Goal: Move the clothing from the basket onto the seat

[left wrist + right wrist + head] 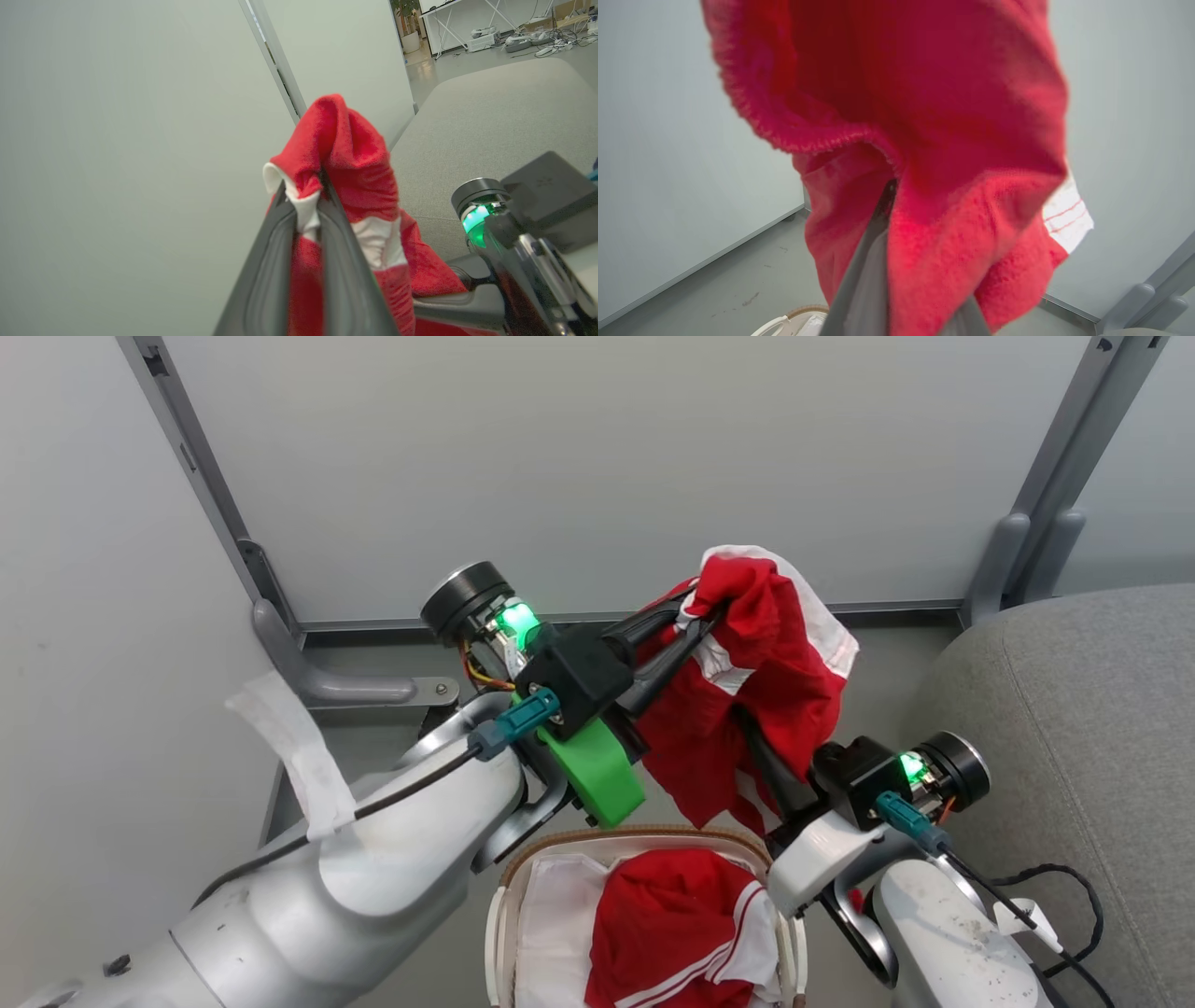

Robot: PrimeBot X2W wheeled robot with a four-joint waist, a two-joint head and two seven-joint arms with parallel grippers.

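A red garment with white trim [775, 653] hangs in the air above the basket [560, 847], between my two arms. My left gripper [700, 611] is shut on its upper edge; in the left wrist view the fingertips [322, 186] pinch a white hem of the garment [355, 154]. My right gripper [747, 728] reaches up into the lower folds and is shut on the cloth [924, 116], which drapes over its fingers [864, 280]. A second red and white garment [672, 915] lies in the basket. The grey seat [1074, 709] is at the right.
Pale wall panels with grey metal posts and feet [327, 681] stand behind and to the left. A black cable [1074, 896] lies on the seat's near edge. The basket rim [803, 317] shows below the right wrist. Tables and cables [514, 28] lie far off.
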